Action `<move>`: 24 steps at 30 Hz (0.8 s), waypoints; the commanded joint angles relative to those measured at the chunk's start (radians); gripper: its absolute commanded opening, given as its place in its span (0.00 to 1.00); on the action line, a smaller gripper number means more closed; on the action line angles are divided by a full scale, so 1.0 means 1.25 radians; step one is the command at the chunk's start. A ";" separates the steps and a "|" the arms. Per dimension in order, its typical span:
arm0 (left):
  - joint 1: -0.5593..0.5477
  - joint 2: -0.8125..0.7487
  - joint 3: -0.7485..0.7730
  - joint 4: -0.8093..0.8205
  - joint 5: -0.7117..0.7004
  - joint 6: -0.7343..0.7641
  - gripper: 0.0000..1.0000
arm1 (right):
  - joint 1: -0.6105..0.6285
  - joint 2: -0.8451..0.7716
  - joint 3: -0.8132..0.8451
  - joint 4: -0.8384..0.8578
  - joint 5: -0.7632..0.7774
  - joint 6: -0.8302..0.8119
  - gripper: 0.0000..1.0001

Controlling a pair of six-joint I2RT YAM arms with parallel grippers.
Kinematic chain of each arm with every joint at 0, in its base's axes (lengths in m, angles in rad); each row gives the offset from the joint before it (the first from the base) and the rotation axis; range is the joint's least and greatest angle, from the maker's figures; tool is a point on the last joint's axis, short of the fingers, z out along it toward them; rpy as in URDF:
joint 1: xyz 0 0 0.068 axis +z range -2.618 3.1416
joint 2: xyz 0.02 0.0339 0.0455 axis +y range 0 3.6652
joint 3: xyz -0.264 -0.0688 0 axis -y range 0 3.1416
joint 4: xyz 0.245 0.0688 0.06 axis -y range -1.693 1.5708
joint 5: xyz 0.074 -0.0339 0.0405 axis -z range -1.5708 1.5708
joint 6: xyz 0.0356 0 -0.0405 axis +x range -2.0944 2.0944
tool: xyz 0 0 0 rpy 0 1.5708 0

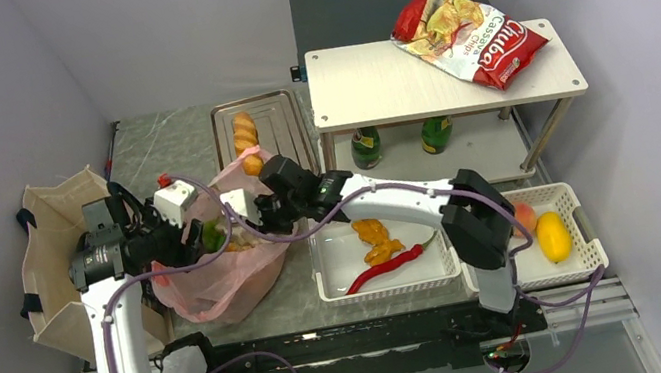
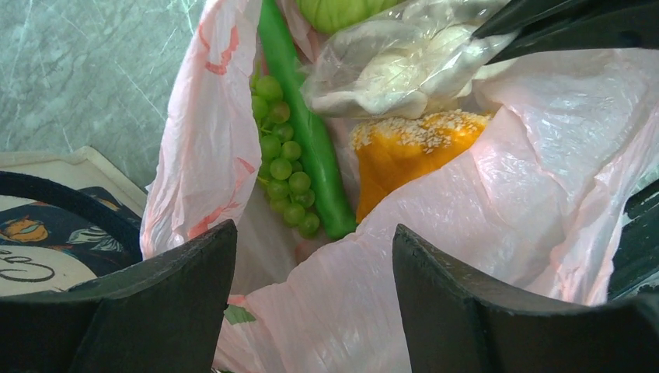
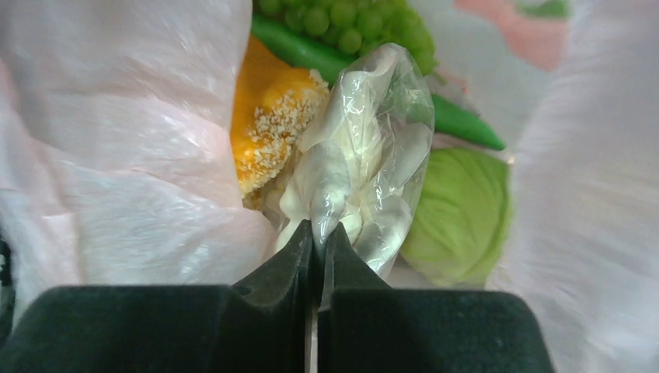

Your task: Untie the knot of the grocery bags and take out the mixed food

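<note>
The marble table [image 1: 147, 146] bears pink bag [image 1: 222, 291], beige tote [image 1: 52, 243], metal tray [image 1: 277, 119], white bin [image 1: 389, 289], basket [image 1: 582, 210].

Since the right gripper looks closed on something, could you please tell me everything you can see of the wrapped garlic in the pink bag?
The garlic is a white, lumpy bundle wrapped in clear, crinkled, glossy film. It lies inside the open pink bag, on top of the other food, against the sesame bun and beside the cabbage, with the long green vegetable behind it. The right gripper is shut on a fold of its wrap at the near end.
</note>
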 commanded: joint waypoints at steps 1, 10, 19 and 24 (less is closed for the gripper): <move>0.004 0.005 0.013 0.028 -0.002 -0.036 0.76 | 0.023 -0.106 0.008 0.116 -0.018 0.037 0.00; 0.005 -0.008 0.010 0.066 -0.011 -0.067 0.77 | 0.022 -0.182 0.000 0.169 -0.024 0.081 0.00; 0.017 -0.032 0.028 0.081 0.057 -0.082 0.83 | 0.003 -0.376 -0.089 0.102 -0.098 0.086 0.00; 0.017 -0.009 0.039 0.083 0.117 -0.051 0.81 | -0.006 -0.474 -0.165 -0.032 -0.104 -0.007 0.00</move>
